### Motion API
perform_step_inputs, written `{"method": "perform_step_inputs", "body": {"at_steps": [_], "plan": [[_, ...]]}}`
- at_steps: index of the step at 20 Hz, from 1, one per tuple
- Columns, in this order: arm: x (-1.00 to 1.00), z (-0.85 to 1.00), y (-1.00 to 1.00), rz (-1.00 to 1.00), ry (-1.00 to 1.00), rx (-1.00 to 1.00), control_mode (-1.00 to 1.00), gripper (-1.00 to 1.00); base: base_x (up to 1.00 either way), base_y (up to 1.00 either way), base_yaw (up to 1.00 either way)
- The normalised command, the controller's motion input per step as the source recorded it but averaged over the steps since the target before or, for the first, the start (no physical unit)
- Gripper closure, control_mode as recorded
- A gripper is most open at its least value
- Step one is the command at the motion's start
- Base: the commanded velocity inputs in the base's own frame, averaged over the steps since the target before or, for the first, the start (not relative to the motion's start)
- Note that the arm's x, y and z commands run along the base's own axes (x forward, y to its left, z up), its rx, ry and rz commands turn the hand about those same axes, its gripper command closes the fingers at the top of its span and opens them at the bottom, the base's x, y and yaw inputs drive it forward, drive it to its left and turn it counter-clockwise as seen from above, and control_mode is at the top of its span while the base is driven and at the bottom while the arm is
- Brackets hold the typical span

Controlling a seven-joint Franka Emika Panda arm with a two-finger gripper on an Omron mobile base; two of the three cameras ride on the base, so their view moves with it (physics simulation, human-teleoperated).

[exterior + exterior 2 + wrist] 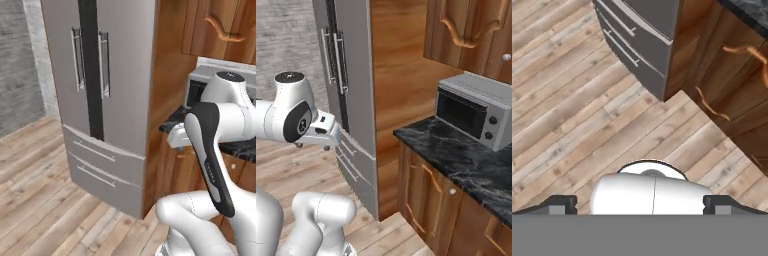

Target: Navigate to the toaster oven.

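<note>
Two black knobs mark toaster oven (474, 110), right of fridge (351, 90) on counter (456, 160). Looks rigid, heavy; you need no grasp, only approach. Gripper (640, 202) spread, empty.

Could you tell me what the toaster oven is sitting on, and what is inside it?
The toaster oven sits on a dark marble counter over wooden cabinets. Its dark glass hides the inside.

Left base view: the arm (215, 150) covers most of the toaster oven (196, 85); the fridge (100, 75) is cut by the top edge. Right base view: the counter (466, 165) runs off the right edge. Hand view: pincer (640, 206) fingertips (559, 204) barely show above the bottom band, wide open.
</note>
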Motion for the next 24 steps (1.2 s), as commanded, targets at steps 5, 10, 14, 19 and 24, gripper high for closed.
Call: {"method": "perform_step_inputs", "body": {"at_steps": [5,10,14,19,24], "plan": [[0.0,0.0,0.0,0.0,0.0,0.0,1.0,-1.0,0.5,0.57,-0.75],[0.0,0.0,0.0,0.0,0.0,0.0,1.0,-1.0,0.58,0.47,-0.71],[0.0,0.0,0.0,0.0,0.0,0.0,1.0,-1.0,0.57,0.29,-0.68],[0.0,0.0,0.0,0.0,0.0,0.0,1.0,-1.0,0.6,-0.15,-0.6],[0.0,0.0,0.0,0.0,0.0,0.0,1.0,-1.0,0.73,-0.15,-0.52]]}}
